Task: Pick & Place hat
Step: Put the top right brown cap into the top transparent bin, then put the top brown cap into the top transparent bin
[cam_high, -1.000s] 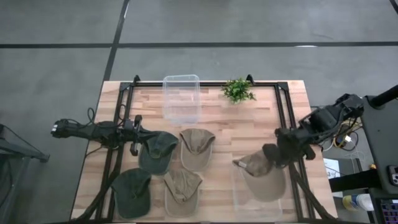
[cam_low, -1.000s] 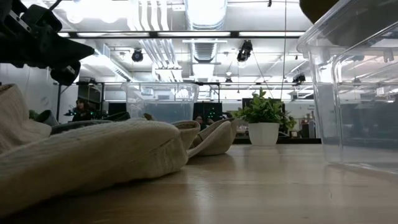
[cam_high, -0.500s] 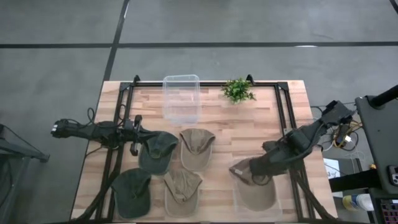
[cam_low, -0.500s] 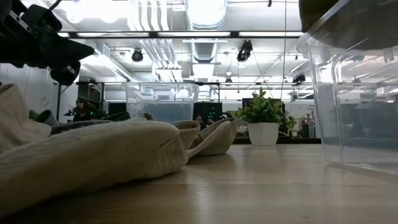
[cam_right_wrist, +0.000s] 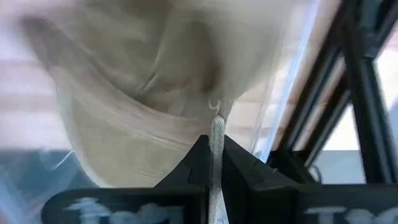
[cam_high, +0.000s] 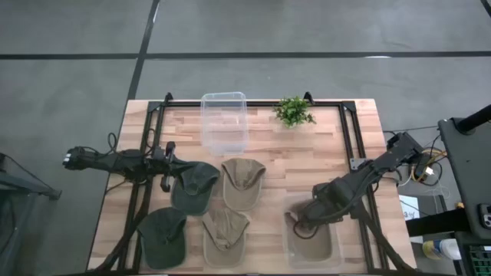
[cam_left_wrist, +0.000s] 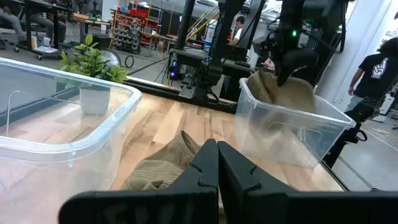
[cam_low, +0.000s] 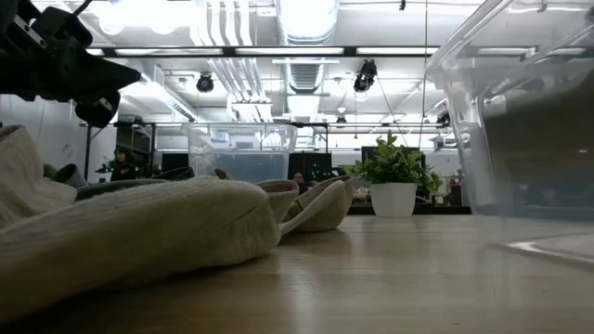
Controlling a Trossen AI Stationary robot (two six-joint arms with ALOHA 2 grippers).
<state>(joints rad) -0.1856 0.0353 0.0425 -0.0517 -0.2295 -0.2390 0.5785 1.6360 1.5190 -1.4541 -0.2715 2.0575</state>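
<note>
Tan hat (cam_high: 313,239), cloth, crumpled.
Held by a pinched fold at the right gripper (cam_high: 304,222), its body lowered inside the clear bin (cam_high: 290,245) at the table's front right.

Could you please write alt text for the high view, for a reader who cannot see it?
The right gripper lowers a tan fabric cap into a clear plastic bin on the wooden table. The left gripper waits beside four more caps.

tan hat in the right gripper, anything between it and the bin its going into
Nothing visible. The right gripper is shut on the tan hat, which already hangs inside the clear bin at the table's near right; the bin is open-topped and holds nothing else that shows. The left gripper waits by the other hats.
</note>
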